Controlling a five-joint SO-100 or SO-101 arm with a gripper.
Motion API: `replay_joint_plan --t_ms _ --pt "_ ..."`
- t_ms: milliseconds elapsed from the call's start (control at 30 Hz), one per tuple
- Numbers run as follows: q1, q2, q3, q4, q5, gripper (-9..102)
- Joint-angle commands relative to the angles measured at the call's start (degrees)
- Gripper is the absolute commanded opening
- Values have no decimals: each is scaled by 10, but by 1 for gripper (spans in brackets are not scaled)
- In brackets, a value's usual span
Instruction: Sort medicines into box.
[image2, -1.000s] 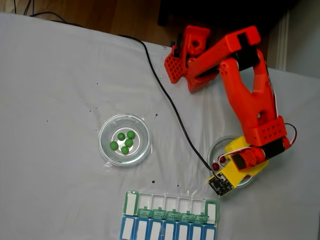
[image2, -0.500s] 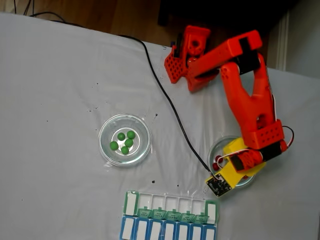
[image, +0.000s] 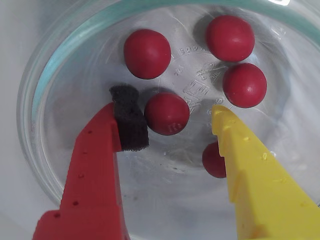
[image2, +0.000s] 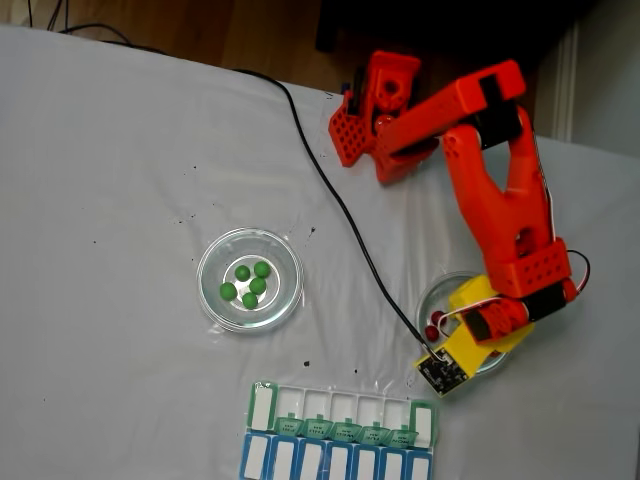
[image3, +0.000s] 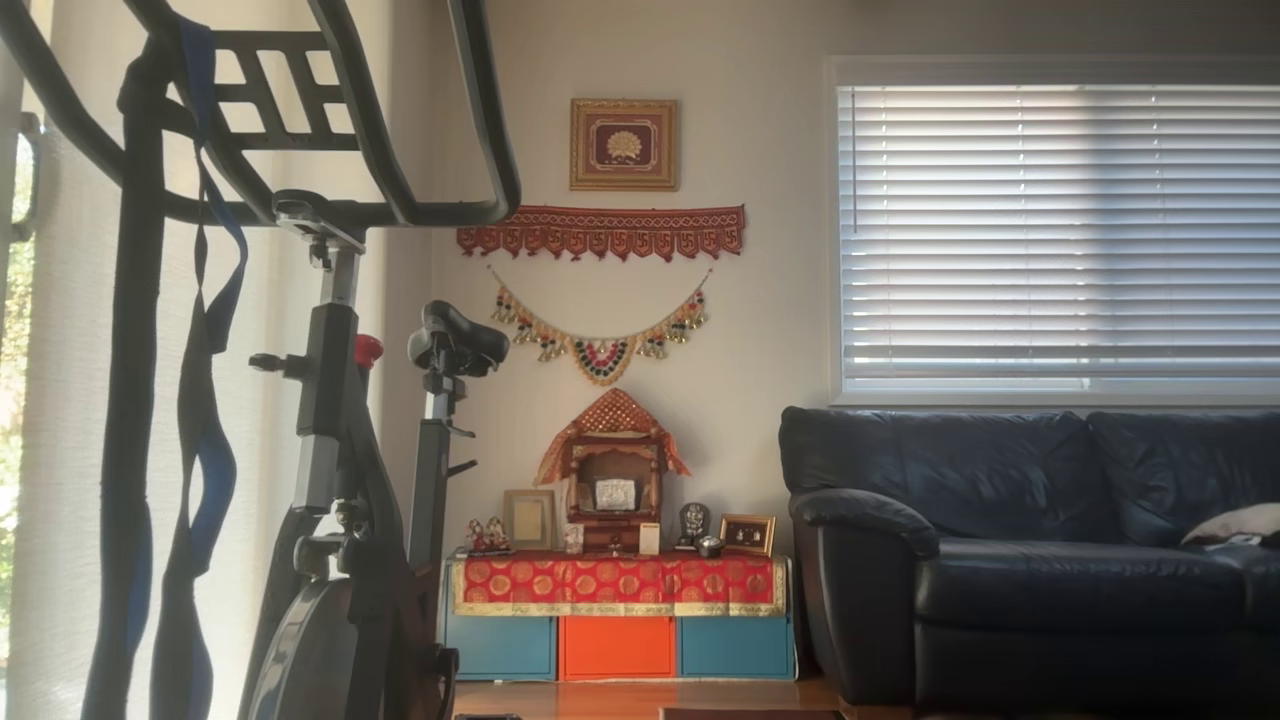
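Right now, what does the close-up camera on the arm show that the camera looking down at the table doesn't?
Wrist view only: five red balls counted clearly, one sitting between the open jaws. Fixed view only: the dish of green balls, the pill box, the whole orange arm. Both: the glass dish holding red balls.

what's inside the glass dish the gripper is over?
In the wrist view the glass dish holds five red balls: one sits between the open gripper fingers, and one is partly hidden behind the yellow finger. Anything under the fingers is covered.
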Motion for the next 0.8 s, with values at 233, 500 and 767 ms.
replay_joint_plan --t_ms 233,500,767 --pt "-18 -1 -15 -12 -11 21" --pt "-17 -9 -7 -43 -3 18" --pt "-17 -11 0 -60 -1 16"
